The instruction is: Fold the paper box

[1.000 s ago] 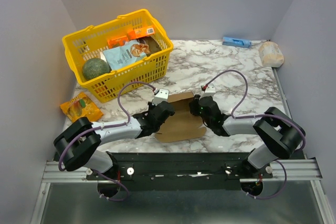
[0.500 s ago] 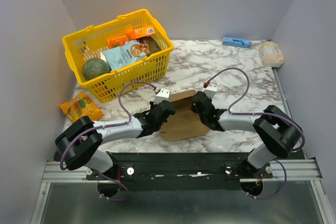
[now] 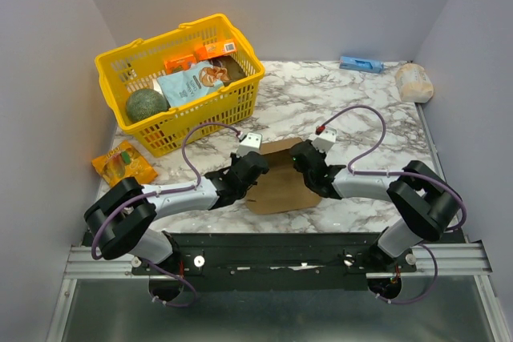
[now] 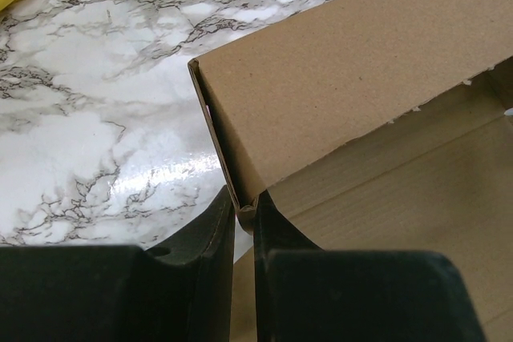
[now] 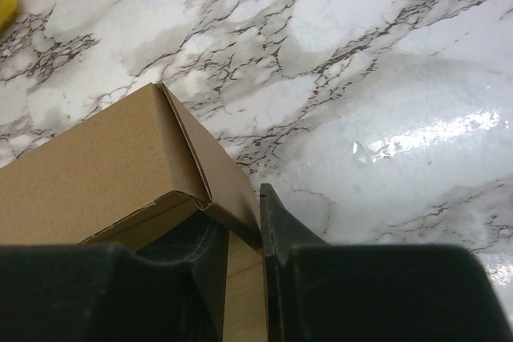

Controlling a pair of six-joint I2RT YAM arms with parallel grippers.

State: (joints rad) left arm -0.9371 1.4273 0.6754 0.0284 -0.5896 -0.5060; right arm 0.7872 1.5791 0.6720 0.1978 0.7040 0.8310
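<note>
Paper box [image 3: 276,186] is lying on the marble desk [image 3: 361,110] just ahead of the arm bases, between the two arms, partly formed, with walls standing at its far corners. Left claw [image 4: 243,204] is pinching the left side wall near its corner, cardboard sandwiched between the fingers. Right claw [image 5: 240,218] is clamping the right side wall likewise, one finger on each face. Yellow basket [image 3: 240,98] is sitting well apart, far left. Risk, as judged: with the board this thin, one claw pulling harder could be creasing a wall off its score, tearing a corner, or letting it slip free and spring flat.
</note>
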